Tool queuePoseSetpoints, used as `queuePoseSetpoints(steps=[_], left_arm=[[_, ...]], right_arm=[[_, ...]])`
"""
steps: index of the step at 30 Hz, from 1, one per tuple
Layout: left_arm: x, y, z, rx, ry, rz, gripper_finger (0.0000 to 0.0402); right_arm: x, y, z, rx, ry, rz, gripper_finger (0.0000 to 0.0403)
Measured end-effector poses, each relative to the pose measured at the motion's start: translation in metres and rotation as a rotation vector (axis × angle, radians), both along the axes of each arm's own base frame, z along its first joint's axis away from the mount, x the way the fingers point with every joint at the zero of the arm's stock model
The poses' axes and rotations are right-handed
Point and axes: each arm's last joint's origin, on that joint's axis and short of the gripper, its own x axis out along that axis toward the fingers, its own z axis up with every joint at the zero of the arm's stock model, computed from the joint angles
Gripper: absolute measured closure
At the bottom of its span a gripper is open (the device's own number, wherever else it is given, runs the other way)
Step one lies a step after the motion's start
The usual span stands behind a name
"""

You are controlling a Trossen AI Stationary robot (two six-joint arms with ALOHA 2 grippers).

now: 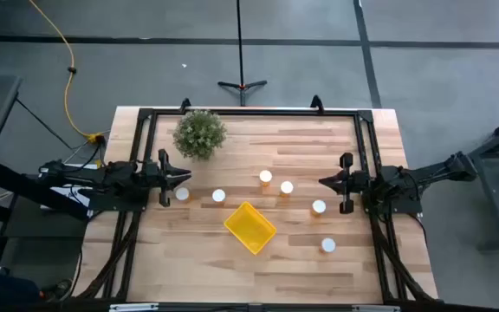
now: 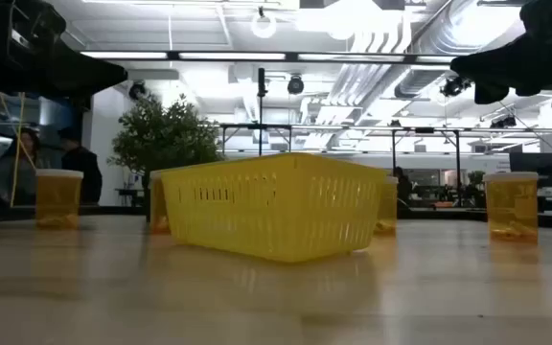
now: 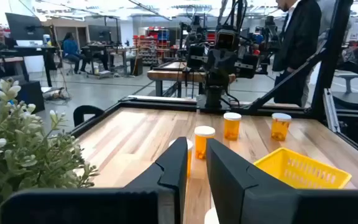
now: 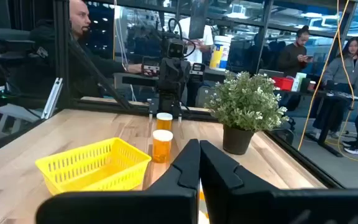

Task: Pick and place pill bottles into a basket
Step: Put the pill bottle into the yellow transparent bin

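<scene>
Your left gripper (image 1: 177, 179) sits at the table's left edge, just beside the nearest pill bottle (image 1: 182, 196); its jaws stand slightly apart with nothing between them, as your left wrist view shows from the narrow gap between its fingers (image 3: 229, 180). Your right gripper (image 1: 326, 182) waits at the right edge with its jaws pressed together, empty. You have all six pill bottles standing upright on the wooden table (image 1: 189, 260), none inside the yellow basket (image 1: 250, 227). The basket lies turned at an angle near the table's middle, toward the front. Two bottles stand left of the basket; two (image 1: 266, 178) (image 1: 287, 187) stand close together behind it; one (image 1: 319, 207) is to its right near your right gripper, and the last (image 1: 328, 245) stands alone toward the front right. A potted plant (image 1: 200, 134) sits at the back left, behind your left gripper.
</scene>
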Motion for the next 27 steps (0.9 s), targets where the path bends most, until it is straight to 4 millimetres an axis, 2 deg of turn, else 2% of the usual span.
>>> queuePoseSetpoints(steps=[6,12,19,23,27], left_arm=[[0.0,0.0,0.0,-0.001,0.001,0.002,0.0305],[0.0,0.0,0.0,-0.011,-0.001,-0.002,0.0294],[0.0,0.0,0.001,-0.051,-0.009,-0.002,0.019],[-0.003,0.0,0.022,-0.058,-0.051,-0.034,0.0144],[-0.002,-0.002,0.037,-0.058,-0.049,-0.088,0.0128]], right_arm=[[0.0,0.0,0.0,0.006,0.0,0.0,0.0383],[0.0,-0.002,0.0,0.019,0.001,-0.064,0.032],[-0.001,-0.003,0.005,0.085,-0.055,-0.11,0.0234],[-0.001,-0.003,0.018,0.055,-0.08,-0.084,0.0205],[0.002,-0.001,0.031,0.04,-0.039,-0.059,0.0195]])
